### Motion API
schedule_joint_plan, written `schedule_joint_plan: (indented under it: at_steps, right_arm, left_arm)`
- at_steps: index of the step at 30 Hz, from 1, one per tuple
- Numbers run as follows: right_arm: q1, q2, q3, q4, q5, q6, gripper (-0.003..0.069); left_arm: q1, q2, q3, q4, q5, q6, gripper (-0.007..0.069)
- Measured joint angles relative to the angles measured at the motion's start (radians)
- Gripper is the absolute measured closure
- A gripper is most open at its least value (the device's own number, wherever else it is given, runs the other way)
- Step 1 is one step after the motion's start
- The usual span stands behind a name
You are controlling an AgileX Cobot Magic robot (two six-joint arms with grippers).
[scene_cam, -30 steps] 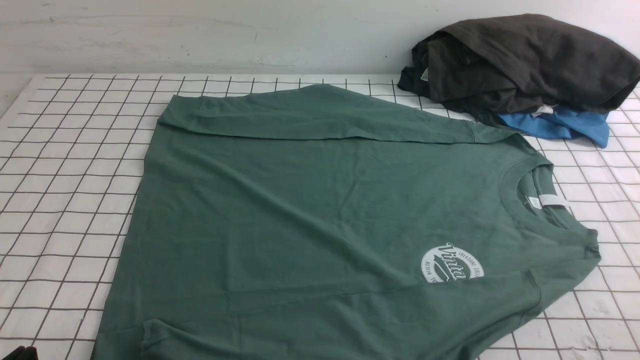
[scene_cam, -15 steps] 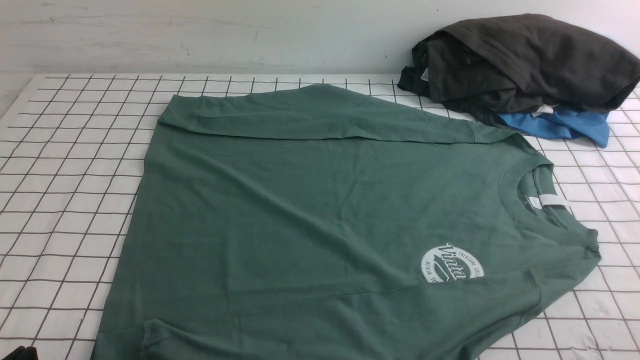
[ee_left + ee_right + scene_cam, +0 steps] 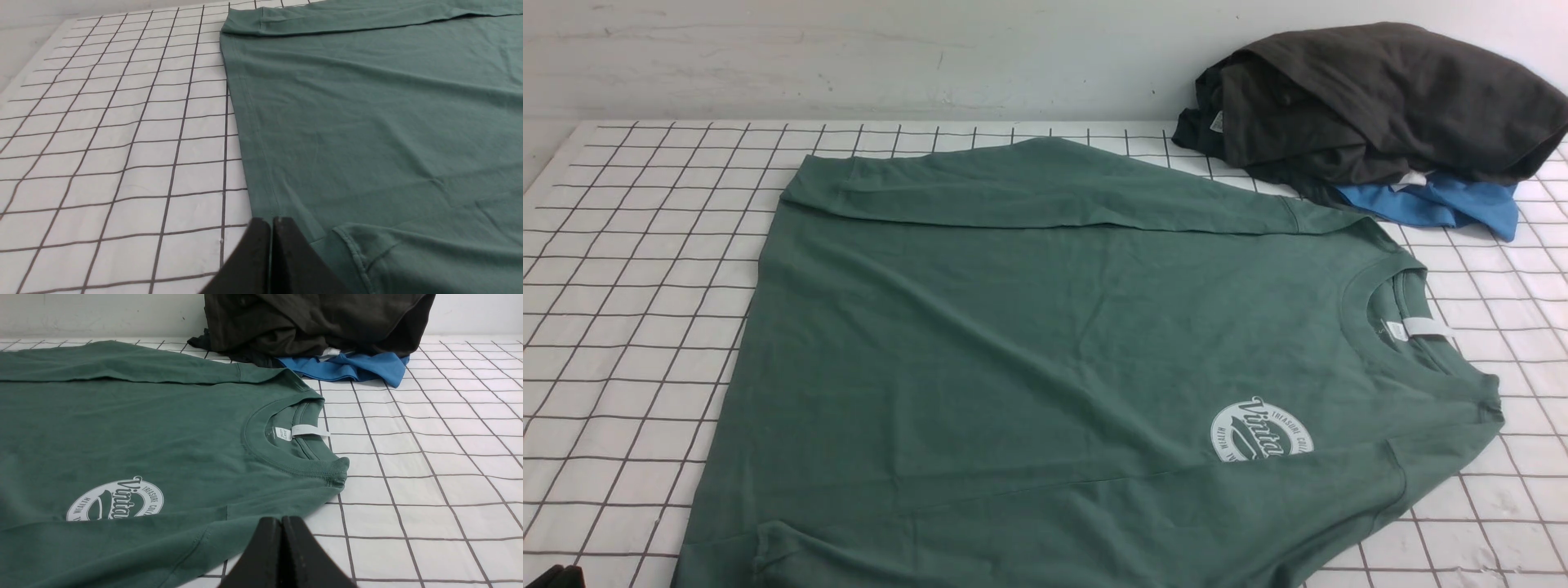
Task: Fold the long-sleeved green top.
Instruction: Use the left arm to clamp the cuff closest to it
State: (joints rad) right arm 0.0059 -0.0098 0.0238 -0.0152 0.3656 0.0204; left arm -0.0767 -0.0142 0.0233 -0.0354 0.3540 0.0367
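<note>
Green long-sleeved top (image 3: pixel 1029 343) lies flat on the gridded table (image 3: pixel 621 327), sleeves folded in; left gripper (image 3: pixel 271 228) and right gripper (image 3: pixel 281 524) sit closed, empty, by its near edge; the body fold looks next, needing opened jaws to pinch that edge.

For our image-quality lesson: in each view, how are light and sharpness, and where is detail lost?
Front view: soft, even light, no glare, faint shadow under the folded sleeve of the green top. Left wrist view: gridded table cover crisp; the shut left claw is a featureless black shape. Right wrist view: logo lettering readable; the dark garments nearly lose their folds, the right claw equally black.
</note>
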Motion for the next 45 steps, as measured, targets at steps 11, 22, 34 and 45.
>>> schedule_joint_plan:
  at_steps: [11,22,34,45]
  right_arm:
    - [0.0,0.0,0.003,0.005,-0.283,0.0,0.0673]
    - [0.0,0.007,0.0,0.049,-0.755,0.277,0.0673]
    - [0.0,0.513,-0.392,-0.178,-0.292,0.27,0.0671]
    - [0.101,1.134,-0.688,0.145,0.424,-0.074,0.0671]
  left_arm:
    - [0.0,0.0,0.006,0.0,-0.492,0.006,0.0631]
    - [0.0,0.023,-0.065,-0.072,-0.897,-0.13,0.0631]
    - [0.0,0.674,-0.565,-0.095,-0.214,0.029,0.0631]
    - [0.0,1.229,-0.625,-0.315,0.16,0.151,0.0579]
